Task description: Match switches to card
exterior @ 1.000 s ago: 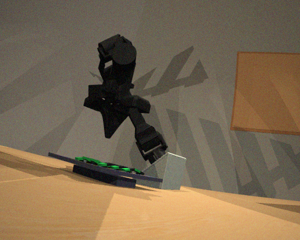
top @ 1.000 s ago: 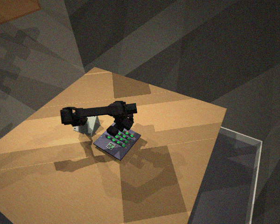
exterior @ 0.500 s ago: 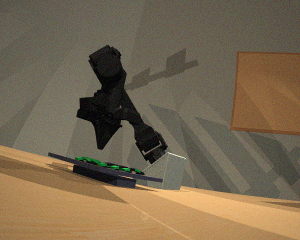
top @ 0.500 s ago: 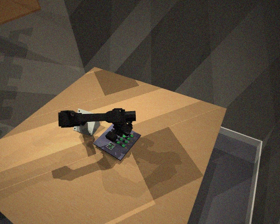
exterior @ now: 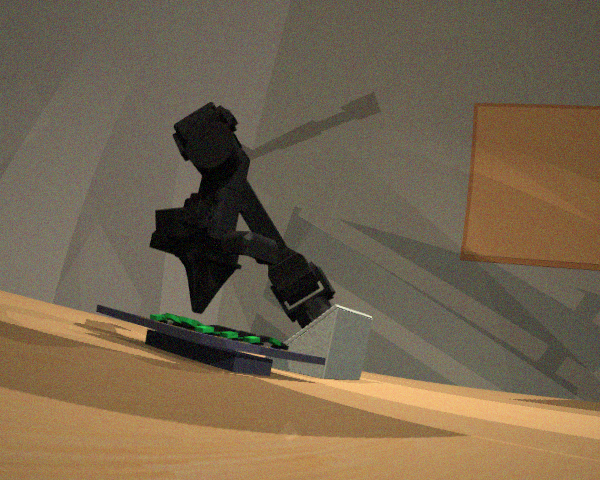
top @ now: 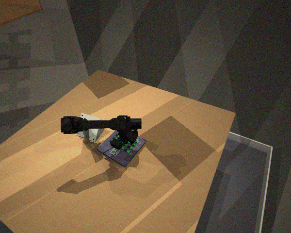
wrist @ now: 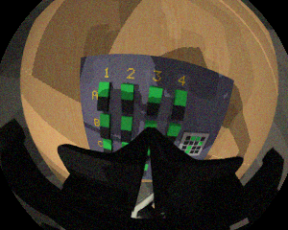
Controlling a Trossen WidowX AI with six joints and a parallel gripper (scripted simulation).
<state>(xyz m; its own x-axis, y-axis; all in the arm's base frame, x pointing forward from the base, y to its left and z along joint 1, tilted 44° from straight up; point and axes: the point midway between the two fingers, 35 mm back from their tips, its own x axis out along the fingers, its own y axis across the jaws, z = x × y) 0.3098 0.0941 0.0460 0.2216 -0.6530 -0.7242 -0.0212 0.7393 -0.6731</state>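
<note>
The dark blue panel (top: 123,160) (exterior: 303,356) (wrist: 92,67) carries a grid of green and dark rocker switches, columns 1 to 4. In the wrist view, row A shows green far halves, with A1 (wrist: 104,89), A2 (wrist: 127,91), A3 (wrist: 155,94) and A4 (wrist: 180,98). In row B, B1 (wrist: 105,120) and B2 (wrist: 127,124) show; B3 and B4 are partly visible. Lower rows are mostly hidden by the fingers. The small card (top: 114,151) (wrist: 194,144) has mixed green and dark squares. My gripper (exterior: 198,311) (wrist: 150,130) is shut and empty, its tips above the panel, not touching it.
The arm's pale wedge-shaped base (exterior: 341,346) stands beside the panel's near end. The wooden table (top: 150,213) carries patchy shadows. Beyond its right edge in the top view is a pale-rimmed structure (top: 250,141). An orange-brown board (exterior: 543,180) is in the background.
</note>
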